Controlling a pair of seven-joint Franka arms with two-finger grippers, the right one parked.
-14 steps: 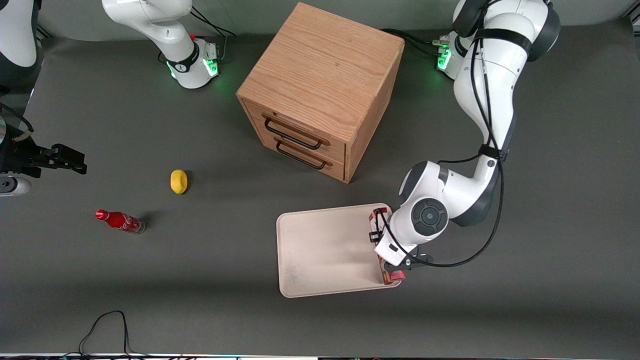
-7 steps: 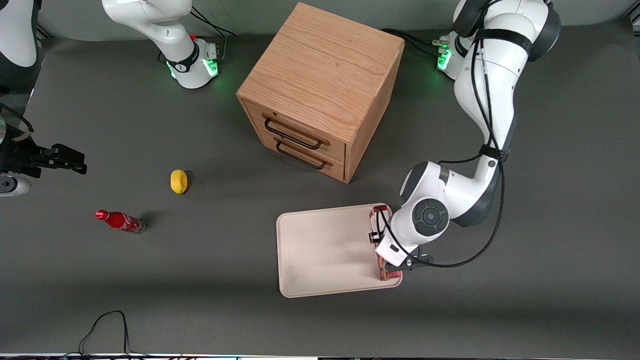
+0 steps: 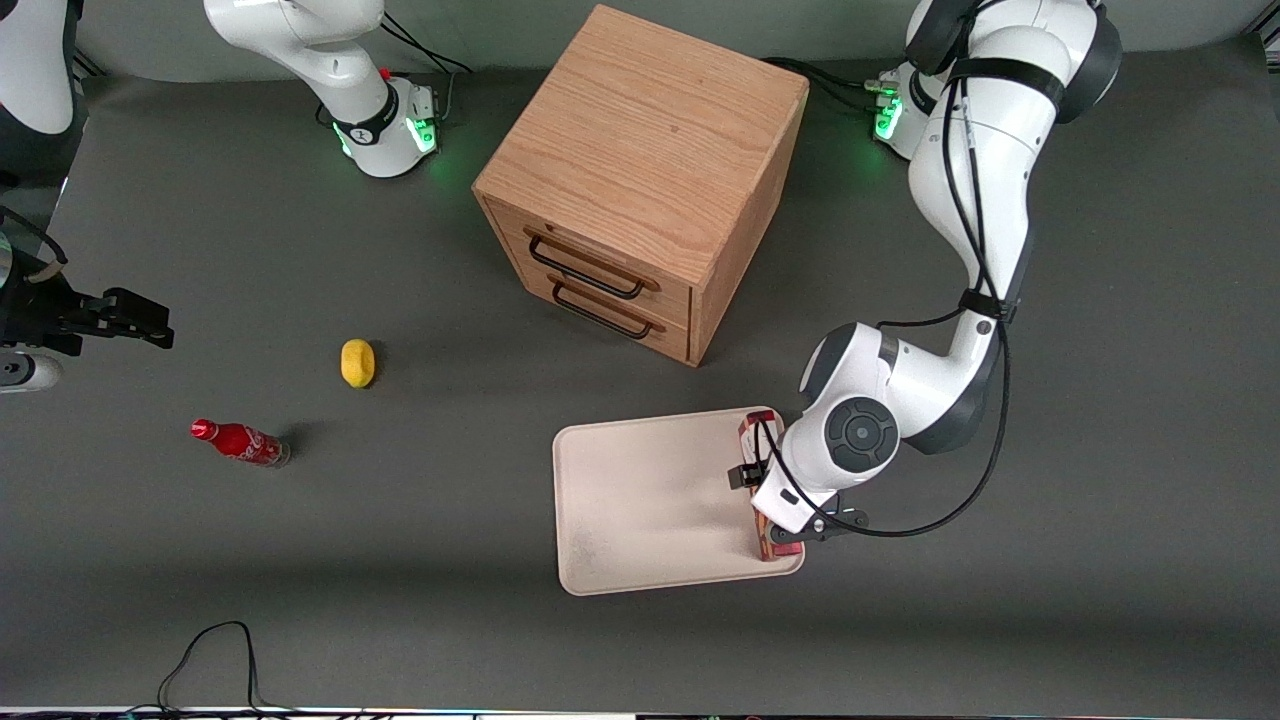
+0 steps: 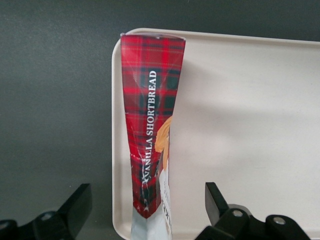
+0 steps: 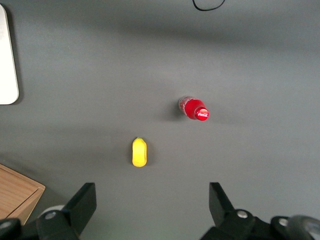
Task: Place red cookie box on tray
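While tool [image 4: 145, 210] gapes, one box [image 4: 150, 125].

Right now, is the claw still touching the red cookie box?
Apart. The left wrist view shows the claw open, its fingers clear of the red cookie box standing on edge on the tray.

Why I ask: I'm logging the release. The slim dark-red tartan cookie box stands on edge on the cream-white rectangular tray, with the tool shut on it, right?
Not shut: the left wrist view shows the tool open, its fingers clear of the slim dark-red tartan cookie box on both sides. The box does stand on edge on the cream-white rectangular tray.
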